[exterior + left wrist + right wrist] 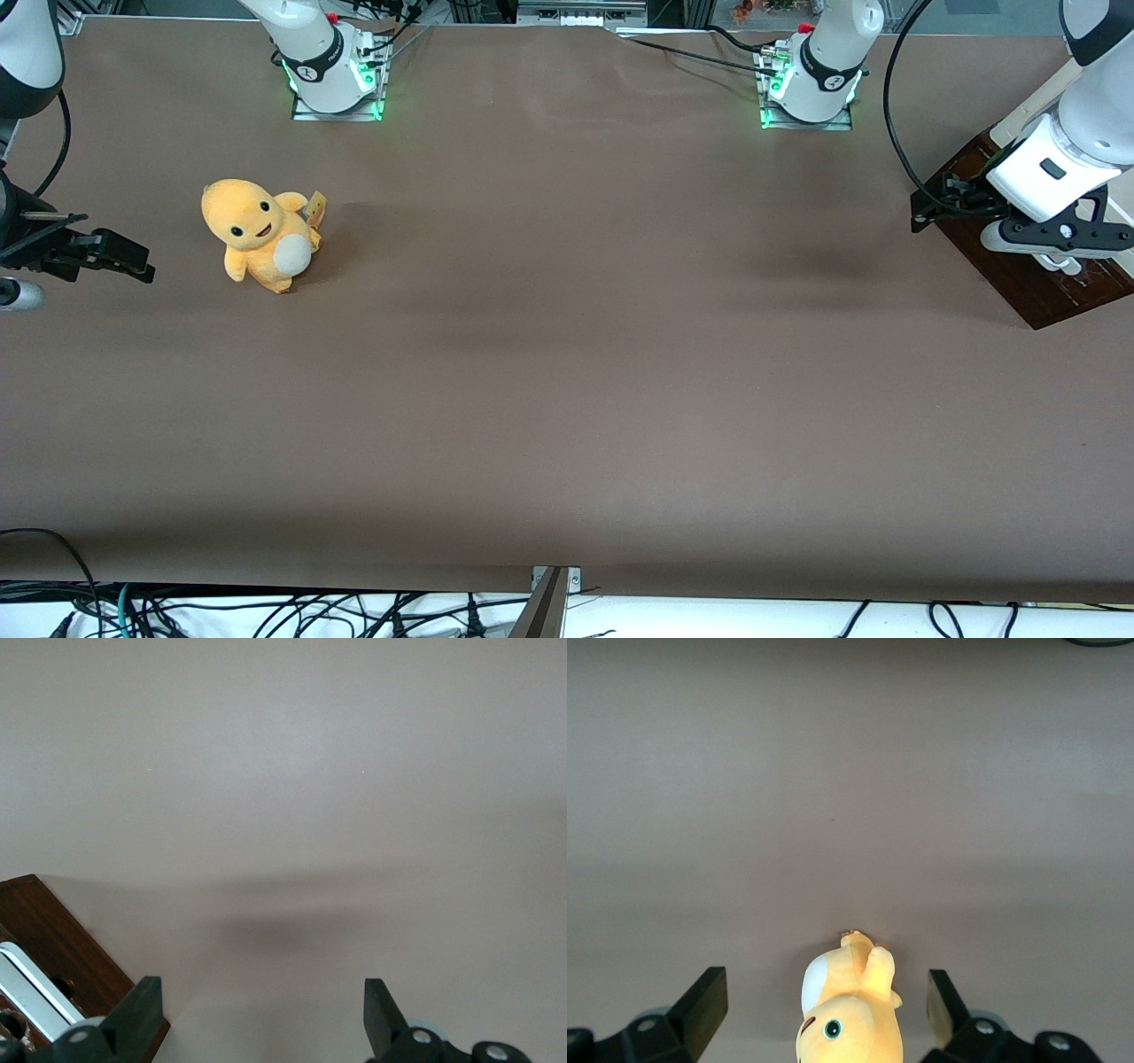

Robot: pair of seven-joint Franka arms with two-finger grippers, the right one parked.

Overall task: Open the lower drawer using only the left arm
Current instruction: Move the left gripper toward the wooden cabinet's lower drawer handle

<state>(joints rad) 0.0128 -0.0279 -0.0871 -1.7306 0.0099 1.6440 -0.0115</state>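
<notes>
Right now I see my gripper (261, 1019) hanging wide open above the drawer (1019, 266) at the working arm's end of the table (567, 354), holding nothing.

Left arm (1085, 124) raised; end effector (262, 1014) fingers spread.

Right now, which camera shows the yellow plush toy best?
The front view: the whole yellow plush toy sits on the brown table. The right wrist view shows only part; the left wrist view shows none, just the open left gripper.
</notes>
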